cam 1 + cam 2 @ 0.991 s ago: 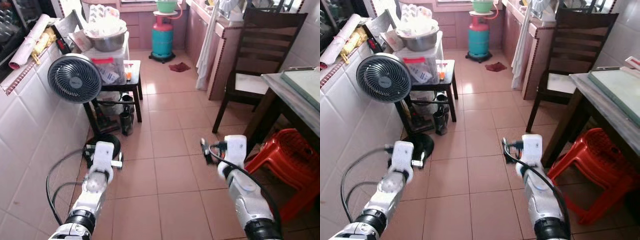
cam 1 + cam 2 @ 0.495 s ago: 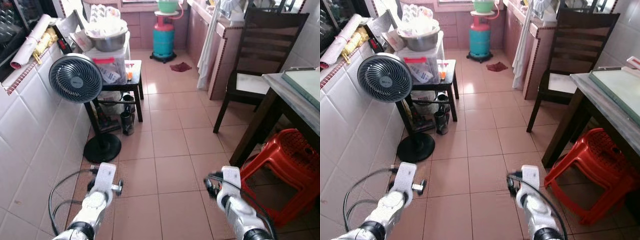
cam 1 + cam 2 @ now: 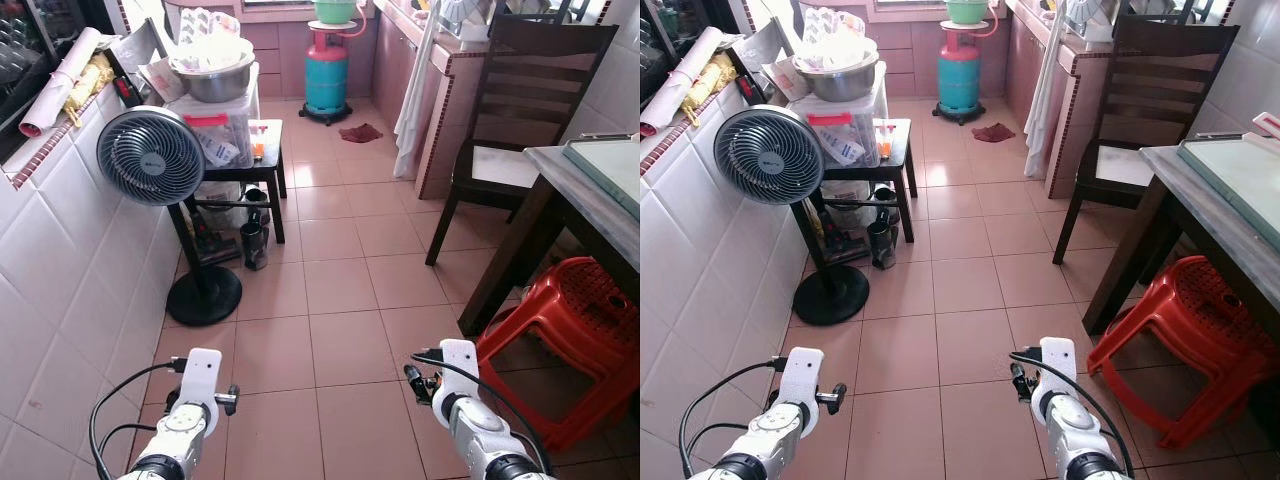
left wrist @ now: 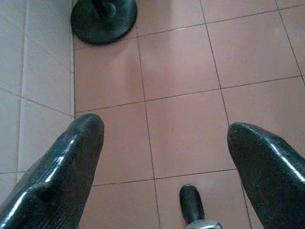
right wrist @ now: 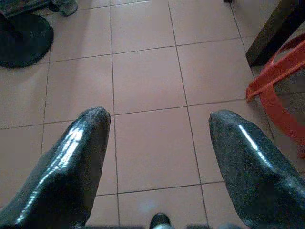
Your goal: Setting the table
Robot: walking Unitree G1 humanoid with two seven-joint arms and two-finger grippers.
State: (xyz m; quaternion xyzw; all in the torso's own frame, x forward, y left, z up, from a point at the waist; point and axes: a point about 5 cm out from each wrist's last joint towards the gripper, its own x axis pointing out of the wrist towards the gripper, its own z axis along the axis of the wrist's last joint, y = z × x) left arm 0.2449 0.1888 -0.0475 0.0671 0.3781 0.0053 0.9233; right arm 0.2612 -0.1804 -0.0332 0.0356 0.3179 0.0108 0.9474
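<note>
Nearest the camera, both arms hang low over the pink tiled floor (image 3: 340, 340). The left gripper (image 4: 164, 138) has its two black fingers spread wide with nothing between them, and the right gripper (image 5: 159, 129) is likewise spread and empty above the tiles. Just to the right stands a red plastic stool (image 3: 565, 330), tucked partly under the table (image 3: 575, 195), whose grey top carries a flat pale-green board (image 3: 610, 165) near its edge. On the left wall side, a standing fan (image 3: 150, 157) rises from a round black base. Behind it a small black side table (image 3: 262, 165) holds a plastic box and a metal bowl (image 3: 215, 75). A dark wooden chair (image 3: 525, 110) stands beyond the table, and farthest away sits a teal gas cylinder (image 3: 325, 80).
</note>
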